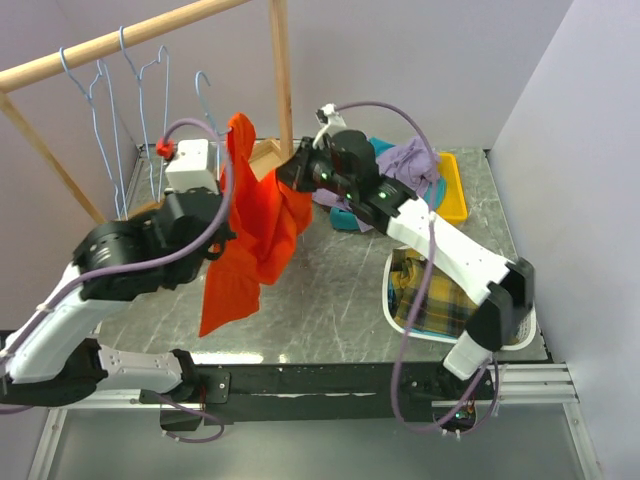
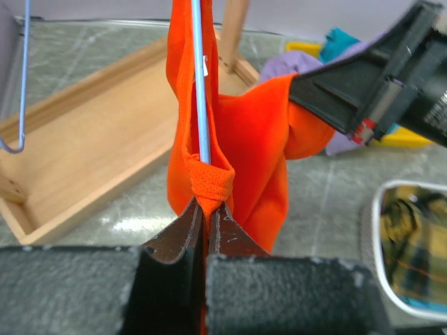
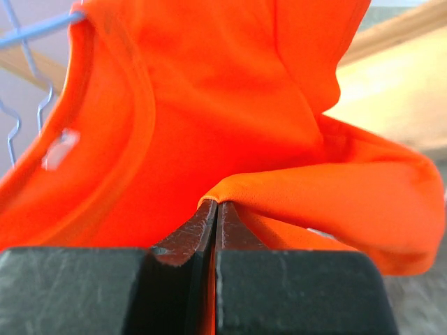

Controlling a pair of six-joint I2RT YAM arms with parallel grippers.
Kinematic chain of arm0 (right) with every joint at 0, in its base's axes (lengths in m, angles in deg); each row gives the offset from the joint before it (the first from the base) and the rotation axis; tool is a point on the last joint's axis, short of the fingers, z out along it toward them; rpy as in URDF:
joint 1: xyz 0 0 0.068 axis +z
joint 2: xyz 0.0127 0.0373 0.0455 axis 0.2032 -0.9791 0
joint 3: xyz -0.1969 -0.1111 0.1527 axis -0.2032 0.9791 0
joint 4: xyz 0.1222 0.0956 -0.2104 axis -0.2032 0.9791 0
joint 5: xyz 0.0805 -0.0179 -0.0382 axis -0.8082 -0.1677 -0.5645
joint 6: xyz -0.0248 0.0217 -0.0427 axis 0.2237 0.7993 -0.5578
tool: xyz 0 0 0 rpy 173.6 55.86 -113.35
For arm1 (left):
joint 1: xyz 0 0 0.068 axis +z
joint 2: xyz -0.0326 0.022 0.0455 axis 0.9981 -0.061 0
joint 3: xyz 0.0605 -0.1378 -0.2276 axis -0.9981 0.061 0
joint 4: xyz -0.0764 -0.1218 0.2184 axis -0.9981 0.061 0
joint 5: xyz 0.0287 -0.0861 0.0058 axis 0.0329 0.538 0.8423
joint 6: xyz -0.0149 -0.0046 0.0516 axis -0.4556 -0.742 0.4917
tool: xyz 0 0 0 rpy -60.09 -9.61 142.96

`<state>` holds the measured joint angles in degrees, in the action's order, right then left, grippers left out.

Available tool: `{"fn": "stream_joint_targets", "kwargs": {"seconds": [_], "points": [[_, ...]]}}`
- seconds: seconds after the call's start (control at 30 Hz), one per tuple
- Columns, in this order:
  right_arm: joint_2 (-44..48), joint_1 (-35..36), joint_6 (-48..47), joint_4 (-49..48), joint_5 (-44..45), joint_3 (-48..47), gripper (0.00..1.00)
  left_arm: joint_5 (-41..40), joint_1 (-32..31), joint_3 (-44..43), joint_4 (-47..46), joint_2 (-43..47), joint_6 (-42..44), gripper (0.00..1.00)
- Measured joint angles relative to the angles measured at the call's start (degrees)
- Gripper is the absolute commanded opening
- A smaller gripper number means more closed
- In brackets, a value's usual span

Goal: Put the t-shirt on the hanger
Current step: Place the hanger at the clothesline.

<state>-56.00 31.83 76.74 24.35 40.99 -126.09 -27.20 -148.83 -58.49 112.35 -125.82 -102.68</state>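
Note:
The orange t-shirt (image 1: 255, 235) hangs in the air near the wooden post, its top bunched around the light-blue hanger (image 1: 207, 100), whose hook shows above it. In the left wrist view the hanger's wire (image 2: 201, 91) runs up inside the shirt (image 2: 251, 153). My left gripper (image 2: 207, 206) is shut on a bunched edge of the shirt just below the wire. My right gripper (image 3: 218, 204) is shut on a fold of the shirt (image 3: 230, 105), beside the neck opening, with the hanger wire (image 3: 38, 28) at the upper left. In the top view the right gripper (image 1: 290, 170) holds the shirt's right side.
Two more blue hangers (image 1: 100, 100) hang on the wooden rail (image 1: 120, 40) by the post (image 1: 282, 70). A wooden tray (image 1: 265, 155) lies behind the shirt. A lavender garment (image 1: 410, 160) and a yellow bin (image 1: 452, 185) are at the back right. A white basket (image 1: 389, 290) holds plaid cloth (image 1: 435, 295).

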Motion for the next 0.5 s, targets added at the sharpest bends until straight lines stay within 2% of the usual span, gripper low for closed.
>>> {"fn": "stream_joint_targets", "kwargs": {"seconds": [0.13, 0.33, 0.5], "points": [[-8.0, -2.3, 2.2, -2.1, -4.2, -6.7, 0.0, -2.5, 1.3, 0.3, -1.6, -3.1, 0.6, 0.01], [-20.1, -4.9, 5.6, -6.2, -9.2, -16.2, 0.0, -1.2, 9.7, 4.4, -11.8, -6.3, 4.9, 0.01], [-28.2, -6.4, 8.9, -10.9, -12.1, -23.2, 0.0, -3.6, 11.0, 3.1, -17.9, -12.4, 8.2, 0.01]]}}
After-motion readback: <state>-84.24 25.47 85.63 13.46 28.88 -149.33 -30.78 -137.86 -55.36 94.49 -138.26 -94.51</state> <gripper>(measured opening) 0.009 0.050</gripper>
